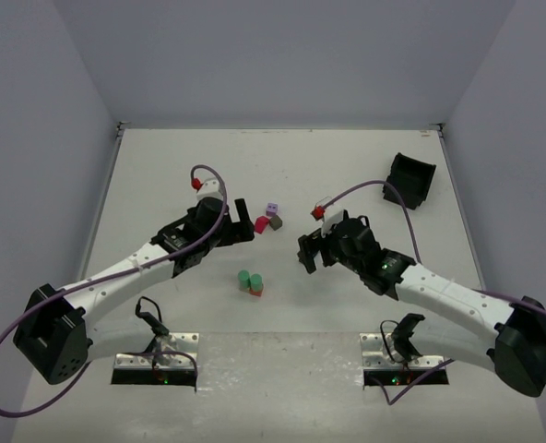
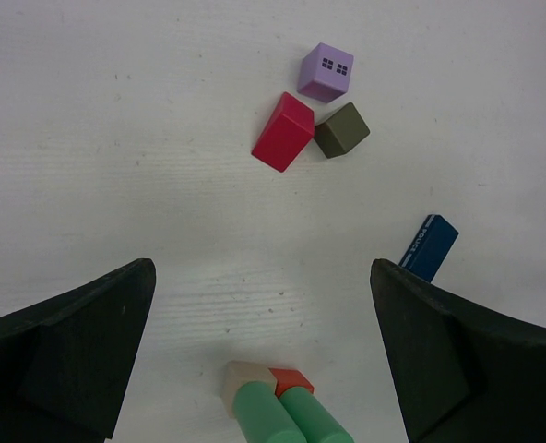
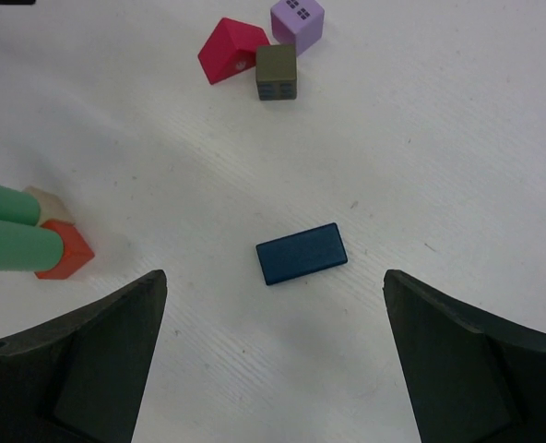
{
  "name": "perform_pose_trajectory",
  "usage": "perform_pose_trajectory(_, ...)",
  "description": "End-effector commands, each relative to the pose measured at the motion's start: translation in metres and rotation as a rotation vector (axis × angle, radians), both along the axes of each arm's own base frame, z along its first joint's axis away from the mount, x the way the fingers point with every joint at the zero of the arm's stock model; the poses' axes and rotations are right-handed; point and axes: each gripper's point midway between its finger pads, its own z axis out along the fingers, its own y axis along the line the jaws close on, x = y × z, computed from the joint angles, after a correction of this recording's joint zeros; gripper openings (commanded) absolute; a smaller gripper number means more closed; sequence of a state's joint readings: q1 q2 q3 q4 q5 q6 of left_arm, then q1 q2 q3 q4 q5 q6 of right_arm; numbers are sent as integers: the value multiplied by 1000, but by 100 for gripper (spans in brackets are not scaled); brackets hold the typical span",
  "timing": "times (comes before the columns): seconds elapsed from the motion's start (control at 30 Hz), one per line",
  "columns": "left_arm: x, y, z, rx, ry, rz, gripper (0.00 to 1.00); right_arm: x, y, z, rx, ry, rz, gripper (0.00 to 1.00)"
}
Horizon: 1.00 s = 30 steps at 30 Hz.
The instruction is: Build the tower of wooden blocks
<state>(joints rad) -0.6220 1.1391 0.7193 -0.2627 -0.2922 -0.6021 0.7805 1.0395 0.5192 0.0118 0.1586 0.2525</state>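
Observation:
The tower is two green cylinders (image 1: 249,281) standing side by side, one on a tan block (image 2: 244,379) and one on a red block (image 2: 292,378). A crimson roof-shaped block (image 1: 262,223), a lilac cube (image 1: 272,209) and an olive cube (image 1: 277,222) lie together behind them. A flat blue block (image 3: 301,253) lies on the table ahead of my right gripper (image 3: 275,277), which is open and holds nothing. My left gripper (image 2: 262,277) is open too, hovering between the tower and the loose blocks, with the blue block (image 2: 430,245) by its right finger.
A black bin (image 1: 411,178) stands at the back right, near the table's (image 1: 162,166) right edge. Both arms reach in toward the middle, their grippers (image 1: 246,222) (image 1: 306,251) facing each other. Grey walls close the table on three sides.

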Motion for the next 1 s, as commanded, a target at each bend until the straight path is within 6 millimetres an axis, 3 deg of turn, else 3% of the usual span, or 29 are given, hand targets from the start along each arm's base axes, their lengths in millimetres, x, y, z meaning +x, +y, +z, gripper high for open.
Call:
perform_pose_trajectory(0.0,15,-13,25,-38,-68,-30,100,2,-9,-17,-32,45,-7,99)
perform_pose_trajectory(0.1,15,-14,22,-35,-64,-38,100,0,-6,-31,-134,27,137,99)
perform_pose_trajectory(0.2,15,-14,18,-29,-57,-45,100,9,-8,-38,-214,23,162,99)
perform_pose_trajectory(0.37,13,-11,14,-18,-53,-38,100,14,2,-56,-207,114,248,99)
perform_pose_trajectory(0.63,13,-9,12,-11,-50,-30,100,28,10,-80,-237,192,270,99)
perform_pose_trajectory(0.97,12,-2,17,0,-68,-7,100,37,4,-102,-283,245,230,98)
